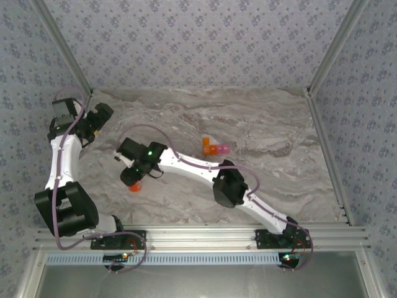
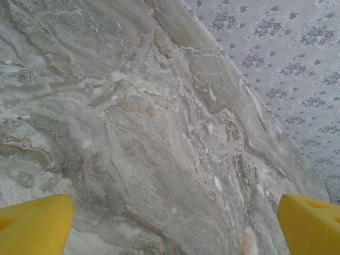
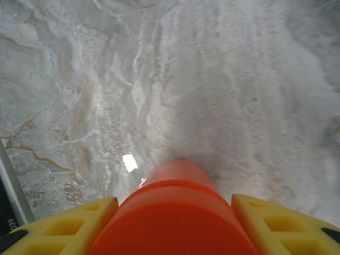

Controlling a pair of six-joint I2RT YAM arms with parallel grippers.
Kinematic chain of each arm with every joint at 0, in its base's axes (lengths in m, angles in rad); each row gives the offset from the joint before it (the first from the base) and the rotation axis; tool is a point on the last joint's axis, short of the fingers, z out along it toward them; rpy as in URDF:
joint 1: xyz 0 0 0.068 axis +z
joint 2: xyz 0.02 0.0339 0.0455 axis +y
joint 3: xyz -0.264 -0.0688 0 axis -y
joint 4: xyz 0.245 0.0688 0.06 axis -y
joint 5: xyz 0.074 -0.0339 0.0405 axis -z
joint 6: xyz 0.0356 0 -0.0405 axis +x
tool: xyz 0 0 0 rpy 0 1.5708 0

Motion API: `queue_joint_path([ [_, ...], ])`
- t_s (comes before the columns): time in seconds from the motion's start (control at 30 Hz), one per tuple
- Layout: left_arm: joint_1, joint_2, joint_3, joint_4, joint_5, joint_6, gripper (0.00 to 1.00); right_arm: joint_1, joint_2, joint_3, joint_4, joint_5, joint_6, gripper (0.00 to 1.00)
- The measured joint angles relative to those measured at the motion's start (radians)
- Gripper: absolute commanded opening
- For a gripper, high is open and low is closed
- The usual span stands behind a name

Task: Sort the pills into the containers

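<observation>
Orange and smooth, a round bottle [image 3: 175, 223] sits clamped between the blocky yellow fingers [image 3: 79, 226] of my right gripper [image 3: 172, 206], above a grey, veined marble surface [image 3: 239, 79]. At my left wrist, my left gripper [image 2: 175, 226] stands wide over the same swirled stone, close to a floral-patterned wall [image 2: 297, 53]. From above, the tiny translucent pill box [image 1: 215, 148], an L-shaped orange part joined to a pink cell, lies mid-surface, well apart from both grippers.

Top camera: high behind arm bases [image 1: 121, 239], looking down over whole surface [image 1: 260, 124]. Wrist cameras: close, angled onto same surface.
</observation>
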Motion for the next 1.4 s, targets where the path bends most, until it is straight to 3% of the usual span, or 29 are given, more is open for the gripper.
queue_joint_path([
  [0.23, -0.069, 0.002, 0.000, 0.005, -0.014, -0.012, 0.98, -0.151, -0.174, -0.122, -0.003, 0.020, -0.011, 0.46],
  [0.53, -0.327, 0.103, 0.015, 0.007, -0.113, 0.045, 0.97, -0.393, -0.298, -0.199, -0.006, 0.035, -0.048, 0.47],
  [0.9, -0.568, 0.200, 0.121, 0.004, -0.163, 0.238, 0.98, -0.632, -0.481, -0.365, -0.010, -0.061, -0.045, 0.47],
  [1.13, -0.634, 0.225, 0.118, 0.066, -0.187, 0.309, 0.98, -0.727, -0.564, -0.404, -0.008, -0.127, -0.018, 0.48],
  [1.4, -0.682, 0.231, 0.077, 0.187, -0.101, 0.357, 0.93, -0.765, -0.582, -0.417, -0.002, -0.240, 0.024, 0.48],
])
